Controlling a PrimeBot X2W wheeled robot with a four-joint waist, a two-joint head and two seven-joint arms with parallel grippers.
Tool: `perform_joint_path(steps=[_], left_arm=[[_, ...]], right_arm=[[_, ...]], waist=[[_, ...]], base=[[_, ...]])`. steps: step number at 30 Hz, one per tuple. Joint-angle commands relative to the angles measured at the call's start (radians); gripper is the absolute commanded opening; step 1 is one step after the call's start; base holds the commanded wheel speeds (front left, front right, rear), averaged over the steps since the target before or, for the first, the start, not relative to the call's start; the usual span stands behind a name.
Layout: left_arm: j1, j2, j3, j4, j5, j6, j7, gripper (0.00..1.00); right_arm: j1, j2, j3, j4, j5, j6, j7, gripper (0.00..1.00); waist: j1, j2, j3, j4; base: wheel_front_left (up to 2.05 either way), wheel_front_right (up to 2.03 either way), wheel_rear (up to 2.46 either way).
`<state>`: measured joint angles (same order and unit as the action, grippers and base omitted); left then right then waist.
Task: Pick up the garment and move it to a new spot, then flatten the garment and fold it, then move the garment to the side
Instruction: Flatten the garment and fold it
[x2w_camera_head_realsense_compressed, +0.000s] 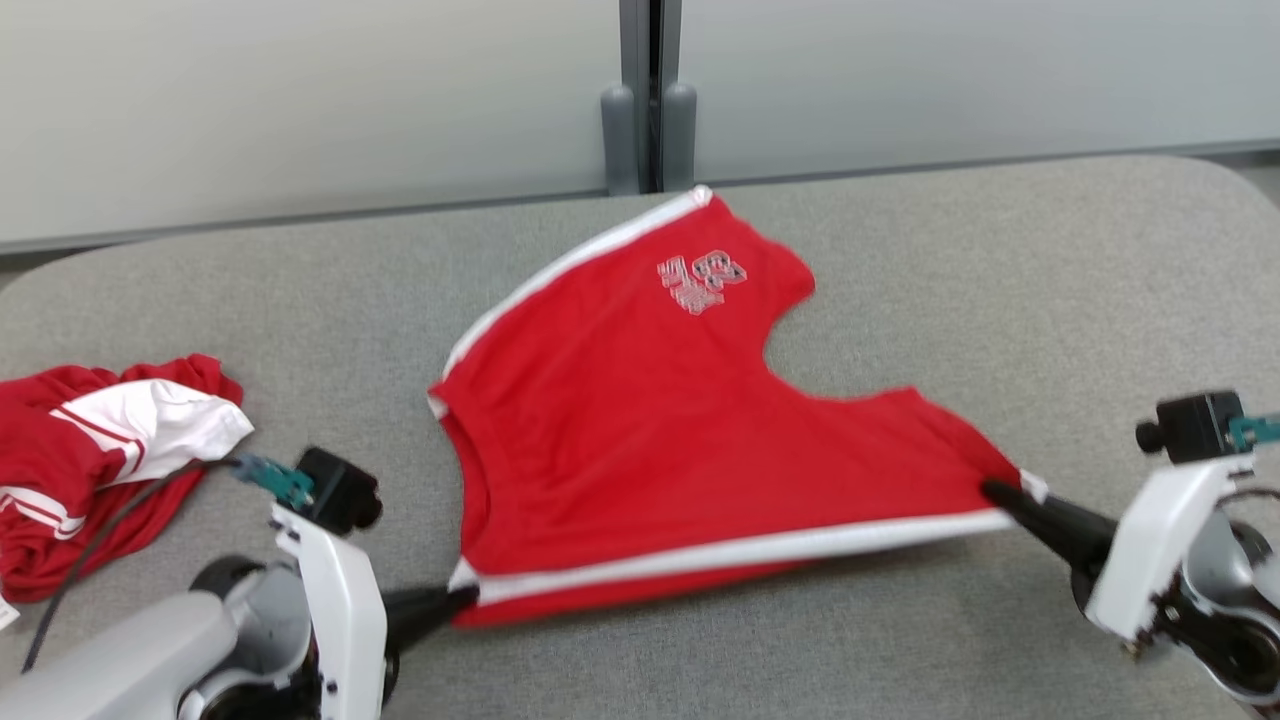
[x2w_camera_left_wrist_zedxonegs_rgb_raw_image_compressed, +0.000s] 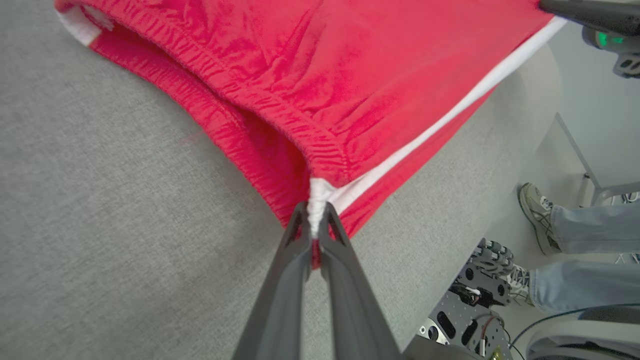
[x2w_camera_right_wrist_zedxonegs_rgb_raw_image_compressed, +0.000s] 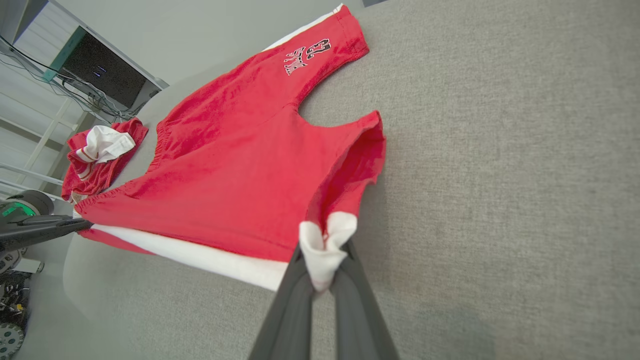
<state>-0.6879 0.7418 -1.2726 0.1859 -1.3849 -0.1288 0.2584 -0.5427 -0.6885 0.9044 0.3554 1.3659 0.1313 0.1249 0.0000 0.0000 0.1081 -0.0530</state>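
The print (x2w_camera_head_realsense_compressed: 700, 283) on the red shorts (x2w_camera_head_realsense_compressed: 650, 450) is blurred in the head view; left of the shorts, a red-and-white garment (x2w_camera_head_realsense_compressed: 90, 460) is cut by the frame edge; in the left wrist view, a person (x2w_camera_left_wrist_zedxonegs_rgb_raw_image_compressed: 590, 230) is cropped to shins and shoes

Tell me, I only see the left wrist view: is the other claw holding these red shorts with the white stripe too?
Observer: Yes, the right gripper is shut on a white hem corner of the red fabric shorts.
Operator: Any picture on them?
Observer: There is pale printed lettering on the far leg.
Operator: Anything else lying there?
Observer: A crumpled red-and-white garment, at the left of the grey fabric-covered table.
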Motion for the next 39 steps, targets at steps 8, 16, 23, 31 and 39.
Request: perform_joint_path(steps=[8, 16, 23, 31, 39], left_arm=[[0.092, 0.085, -0.003, -0.200, -0.048, 0.068, 0.109, 0.00], [0.021, 0.118, 0.058, -0.245, -0.188, 0.060, 0.208, 0.00], [-0.153, 0.062, 0.121, -0.122, -0.333, 0.032, 0.411, 0.00], [-0.327, -0.016, 0.159, 0.025, -0.393, 0.049, 0.562, 0.00], [-0.414, -0.101, 0.186, 0.116, -0.395, 0.041, 0.587, 0.00]], right_arm=[[0.162, -0.149, -0.073, -0.145, 0.055, -0.001, 0.041, 0.00], [0.088, -0.174, -0.159, -0.188, 0.025, -0.002, 0.182, 0.00], [-0.122, -0.130, -0.206, -0.089, 0.014, -0.002, 0.432, 0.00], [-0.396, 0.024, -0.237, 0.118, -0.017, -0.001, 0.631, 0.00], [-0.599, 0.122, -0.261, 0.318, -0.119, -0.001, 0.686, 0.00]], waist=[[0.0000, 0.0000, -0.059, 0.017], [0.0000, 0.0000, 0.001, 0.061], [0.0000, 0.0000, 0.124, 0.117], [0.0000, 0.0000, 0.234, 0.162], [0.0000, 0.0000, 0.318, 0.231]], base=[[0.00, 0.00, 0.00], [0.00, 0.00, 0.00], [0.00, 0.00, 0.00], [0.00, 0.00, 0.00], [0.00, 0.00, 0.00]])
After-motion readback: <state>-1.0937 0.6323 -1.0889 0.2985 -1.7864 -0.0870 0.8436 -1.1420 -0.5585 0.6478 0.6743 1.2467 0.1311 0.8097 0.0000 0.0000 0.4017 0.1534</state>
